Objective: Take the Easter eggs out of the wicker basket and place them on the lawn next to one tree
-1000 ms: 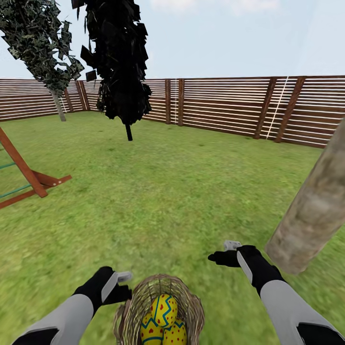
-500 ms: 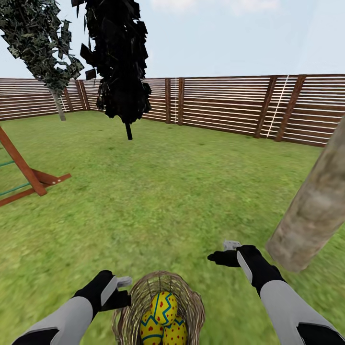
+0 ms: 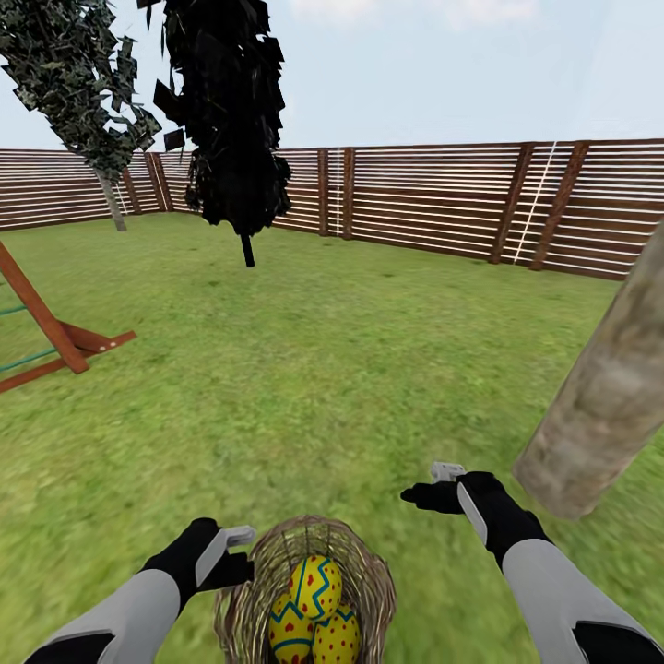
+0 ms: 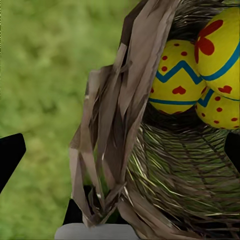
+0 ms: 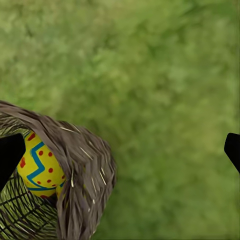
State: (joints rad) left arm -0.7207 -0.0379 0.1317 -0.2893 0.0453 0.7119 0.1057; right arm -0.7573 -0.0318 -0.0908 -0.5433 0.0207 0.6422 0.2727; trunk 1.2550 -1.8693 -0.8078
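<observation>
On the lawn (image 3: 350,369) just before the robot, the wicker basket (image 3: 360,563) holds all three Easter eggs (image 3: 314,586). The left gripper (image 3: 242,544) hangs beside its rim, the right gripper (image 3: 433,487) over grass nearer the tree (image 3: 599,406); both stand spread wide, gripping nothing.

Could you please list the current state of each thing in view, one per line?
Three Easter eggs: all inside the basket, piled together.
Wicker basket: upright on the lawn, between the arms.
Left hand: open, empty, beside the basket's rim.
Right hand: open, empty, above grass near the tree.
Tree: trunk leaning, no eggs beside it.
</observation>
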